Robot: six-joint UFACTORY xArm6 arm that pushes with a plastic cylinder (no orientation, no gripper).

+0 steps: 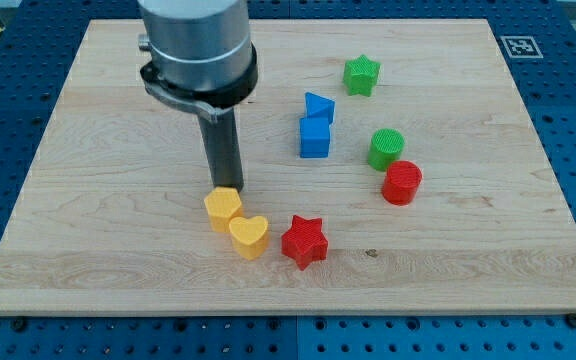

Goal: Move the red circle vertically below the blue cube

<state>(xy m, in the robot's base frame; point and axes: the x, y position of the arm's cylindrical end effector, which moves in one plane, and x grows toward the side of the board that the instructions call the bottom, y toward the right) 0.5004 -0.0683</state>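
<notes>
Your rod carries no claw to open or shut, so start from my tip (224, 187), which sits at the upper edge of the yellow plastic hexagon block (222, 208), with the yellow heart block (249, 236) and the red star block (304, 241) trailing off toward four o'clock. The red circle, a short red cylinder (402, 183), lies well apart at about three o'clock from the tip, touching the green cylinder (386, 149) just above it. It is at four o'clock from the blue cube (315, 138) — too far to the view's right — so you would likely need to come round its right side and push it toward nine o'clock, without nudging the red star.
</notes>
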